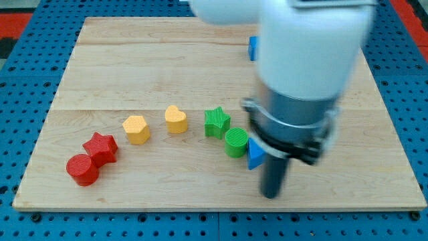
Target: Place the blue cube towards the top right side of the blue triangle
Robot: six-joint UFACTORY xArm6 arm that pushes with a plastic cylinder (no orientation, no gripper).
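On the wooden table (134, 60), my tip (270, 195) rests near the view's bottom edge, just right of and below a blue block (254, 155), apparently the blue triangle, which peeks out beside the green cylinder (235, 142). There is no hand on this arm, only the rod, so nothing is spread or pinched. A sliver of another blue block (253, 47), probably the blue cube, shows near the view's top, mostly behind the arm's pale housing (307, 47). The two blue pieces sit well apart, so the task looks barely begun: the cube has yet to be brought down to the triangle's upper right. The upper blue shape is largely hidden, and its form cannot be confirmed. Elsewhere, a green star (216, 122), yellow heart (176, 119), yellow hexagon (136, 128), red star (100, 147) and red cylinder (83, 169) curve away to the view's left.
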